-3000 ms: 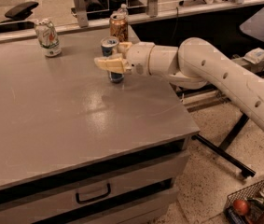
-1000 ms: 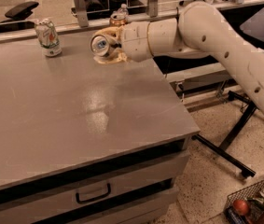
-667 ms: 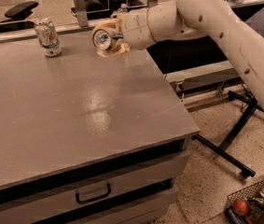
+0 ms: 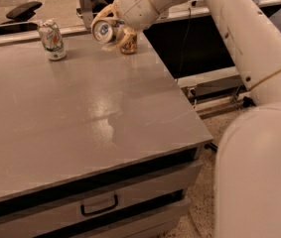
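We can read no word, brand or number: the can (image 4: 103,31) clasped on its side in the gripper (image 4: 111,32), above the far edge of the table (image 4: 80,113), shows only its round end with blurred bluish marks. The pale can (image 4: 51,39) standing well to the left of the jaws bears green and red print we cannot make out, and the brown container (image 4: 129,45) just behind the jaws likewise.

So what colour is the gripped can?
The can is white and blue, camera view; the gripper holds it above the table's far edge.
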